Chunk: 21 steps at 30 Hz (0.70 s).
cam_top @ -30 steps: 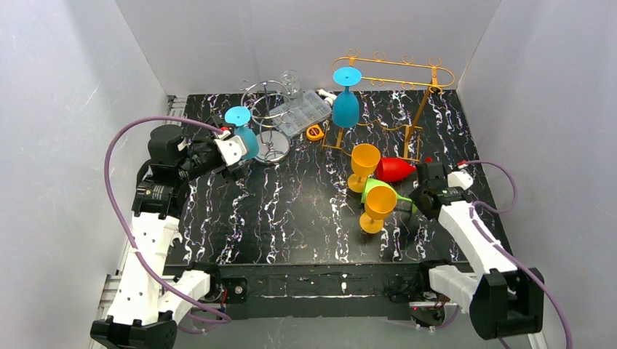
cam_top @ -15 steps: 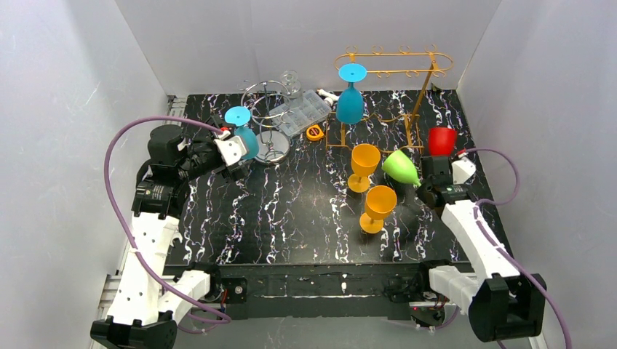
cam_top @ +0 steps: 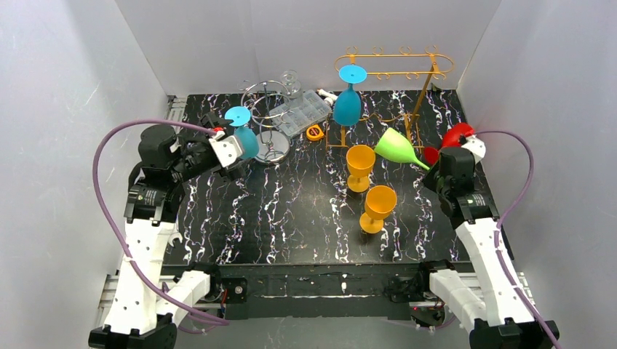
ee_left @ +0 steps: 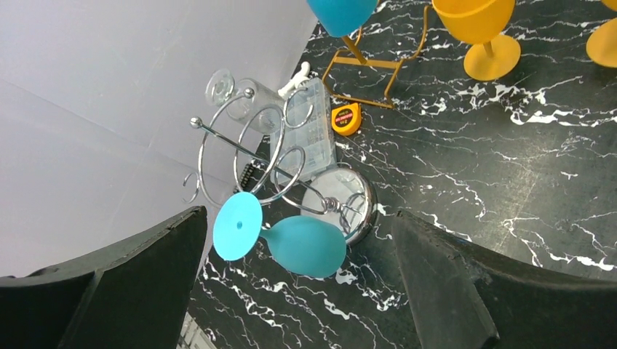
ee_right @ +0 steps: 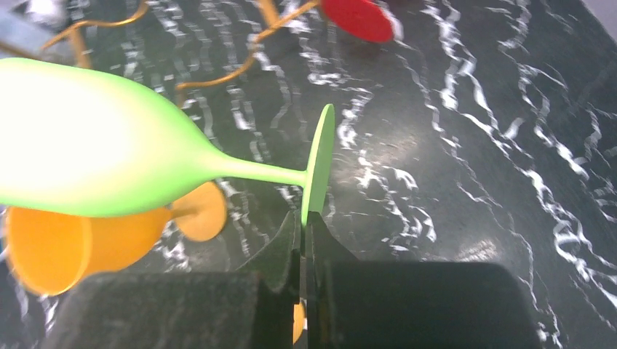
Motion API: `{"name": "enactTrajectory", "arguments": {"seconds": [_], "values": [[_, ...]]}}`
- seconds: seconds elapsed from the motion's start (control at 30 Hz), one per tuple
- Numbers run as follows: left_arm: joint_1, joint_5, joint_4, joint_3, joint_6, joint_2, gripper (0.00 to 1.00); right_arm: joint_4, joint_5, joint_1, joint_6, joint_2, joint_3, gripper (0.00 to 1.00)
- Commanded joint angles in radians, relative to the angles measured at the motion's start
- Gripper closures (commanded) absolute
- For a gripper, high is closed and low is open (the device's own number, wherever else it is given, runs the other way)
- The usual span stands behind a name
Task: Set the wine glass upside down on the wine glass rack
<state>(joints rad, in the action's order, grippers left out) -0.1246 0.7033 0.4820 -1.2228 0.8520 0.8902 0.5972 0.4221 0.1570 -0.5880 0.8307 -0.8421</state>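
My right gripper (cam_top: pixel 436 169) is shut on the rim of the foot of a green wine glass (cam_top: pixel 394 147). It holds the glass off the table on its side, bowl pointing left. In the right wrist view the foot (ee_right: pixel 318 163) stands edge-on between my shut fingertips (ee_right: pixel 305 227), and the bowl (ee_right: pixel 87 145) fills the left. The gold wine glass rack (cam_top: pixel 396 64) stands at the back, with a blue glass (cam_top: pixel 348 105) hanging upside down from it. My left gripper (cam_top: pixel 227 154) is open beside a teal glass (ee_left: pixel 302 246) that hangs tilted on a chrome stand (ee_left: pixel 276 153), its fingers apart from it.
Two orange glasses (cam_top: pixel 361 163) (cam_top: pixel 380 203) stand upright mid-table, below the green glass. A red glass (cam_top: pixel 452 135) lies behind my right wrist. A clear plastic box (cam_top: pixel 302 110) and a small yellow tape measure (cam_top: pixel 314 132) sit near the chrome stand.
My right gripper shut on the green glass's foot and lifted it up and back to the right. The red glass shifted to the right rear. The left arm barely moved.
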Motion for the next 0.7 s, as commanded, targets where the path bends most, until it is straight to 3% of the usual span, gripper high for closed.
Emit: {"name": "enactTrajectory", "arguments": {"seconds": [0.0,0.13,0.37,0.53,0.67], "values": [[-0.001,0.047,0.015,-0.071,-0.036,-0.003,0.02,-0.143,-0.276,-0.004,0.188,-0.03,-0.138,0.99],[-0.001,0.101,0.004,-0.128,-0.095,0.017,0.02,-0.229,-0.528,-0.002,0.291,0.018,-0.274,0.99],[-0.001,0.129,-0.003,-0.198,-0.135,0.038,0.02,-0.279,-0.595,0.005,0.349,0.108,-0.463,0.99],[-0.001,0.16,-0.003,-0.22,-0.19,0.041,0.02,-0.48,-0.903,0.013,0.372,0.143,-0.498,0.99],[-0.001,0.233,0.001,-0.312,-0.27,0.059,0.02,-0.546,-1.077,0.048,0.51,0.169,-0.5,0.99]]}}
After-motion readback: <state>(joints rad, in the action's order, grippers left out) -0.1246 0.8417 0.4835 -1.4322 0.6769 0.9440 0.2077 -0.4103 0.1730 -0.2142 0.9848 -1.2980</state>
